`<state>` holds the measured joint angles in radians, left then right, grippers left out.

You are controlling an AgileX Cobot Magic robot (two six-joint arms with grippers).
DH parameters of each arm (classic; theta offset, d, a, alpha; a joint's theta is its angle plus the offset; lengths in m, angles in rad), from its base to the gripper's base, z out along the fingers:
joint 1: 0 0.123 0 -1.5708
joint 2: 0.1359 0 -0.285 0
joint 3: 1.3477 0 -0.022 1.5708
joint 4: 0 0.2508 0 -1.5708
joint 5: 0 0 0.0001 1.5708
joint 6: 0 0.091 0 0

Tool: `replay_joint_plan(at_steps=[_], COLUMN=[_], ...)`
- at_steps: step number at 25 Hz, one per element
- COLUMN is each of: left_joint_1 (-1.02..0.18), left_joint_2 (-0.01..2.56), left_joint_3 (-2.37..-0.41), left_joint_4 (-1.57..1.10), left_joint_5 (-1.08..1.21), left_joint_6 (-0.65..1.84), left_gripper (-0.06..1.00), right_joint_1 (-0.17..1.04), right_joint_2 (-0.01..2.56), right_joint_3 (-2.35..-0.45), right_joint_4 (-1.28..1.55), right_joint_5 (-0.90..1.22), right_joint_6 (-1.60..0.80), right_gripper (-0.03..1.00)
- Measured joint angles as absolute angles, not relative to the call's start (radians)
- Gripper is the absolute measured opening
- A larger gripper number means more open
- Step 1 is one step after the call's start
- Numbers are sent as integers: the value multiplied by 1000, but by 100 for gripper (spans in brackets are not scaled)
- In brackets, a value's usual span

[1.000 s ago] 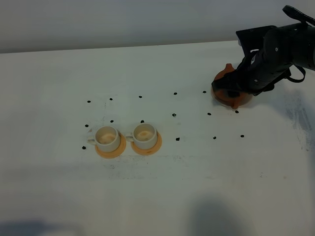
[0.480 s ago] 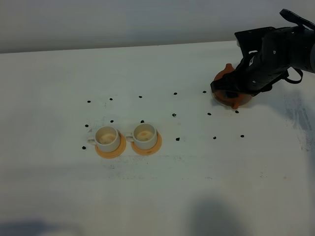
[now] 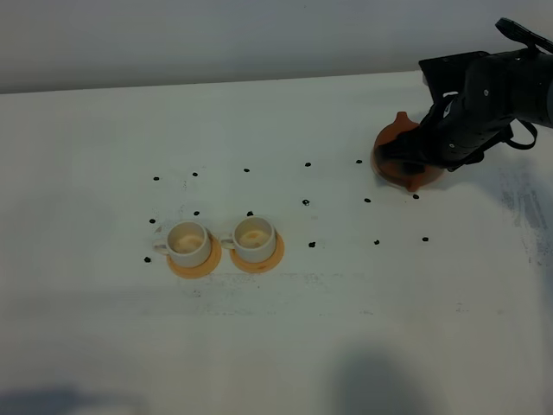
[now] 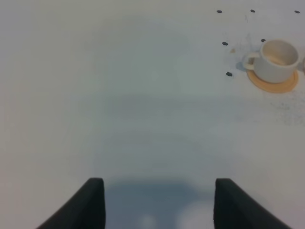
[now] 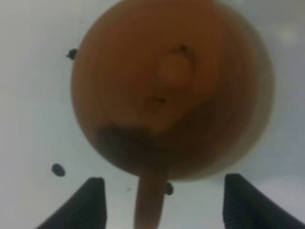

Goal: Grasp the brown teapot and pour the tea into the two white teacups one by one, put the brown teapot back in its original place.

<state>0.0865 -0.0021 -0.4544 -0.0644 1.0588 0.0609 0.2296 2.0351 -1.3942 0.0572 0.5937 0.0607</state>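
L gripper [image 4: 159, 206]: fingers apart, nothing btwn them, over bare white tabletop [image 4: 119, 95]. Left of centre, two small white ceramic teacups [image 3: 187, 239] [image 3: 253, 235] sit side by side, each on a round orange coaster [image 3: 194, 266]. Far right: small round reddish-brown clay teapot [image 3: 390, 141] on pale cream round saucer [image 5: 267, 90]. R gripper [image 5: 164, 205] above it, fingers spread wide, not touching. Pot's narrow brown part runs btwn fingertips, body just beyond them.

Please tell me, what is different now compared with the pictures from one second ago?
The right gripper drew back a little, rightward and toward the near side, uncovering slightly more of the brown teapot. Its jaws stayed open; nothing was taken hold of or let go. The teapot and the two white teacups on their orange coasters stayed in place.
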Motion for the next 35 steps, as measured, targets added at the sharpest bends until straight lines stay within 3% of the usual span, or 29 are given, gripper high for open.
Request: replay_joint_plan(at_steps=[25, 29, 35], left_joint_1=[87, 87, 87], left_joint_2=[-2, -2, -2], left_joint_3=[-454, -454, -454], left_joint_4=[-64, -64, -64], left_joint_5=[1059, 1059, 1060], left_joint_6=[61, 61, 61], left_gripper=[50, 50, 50], right_joint_1=[230, 230, 230], right_joint_2=[2058, 2058, 2058], right_joint_3=[-1394, -1394, -1394], right_joint_4=[56, 56, 55], right_joint_5=[570, 570, 571], right_joint_6=[48, 47, 45], right_gripper=[53, 49, 30])
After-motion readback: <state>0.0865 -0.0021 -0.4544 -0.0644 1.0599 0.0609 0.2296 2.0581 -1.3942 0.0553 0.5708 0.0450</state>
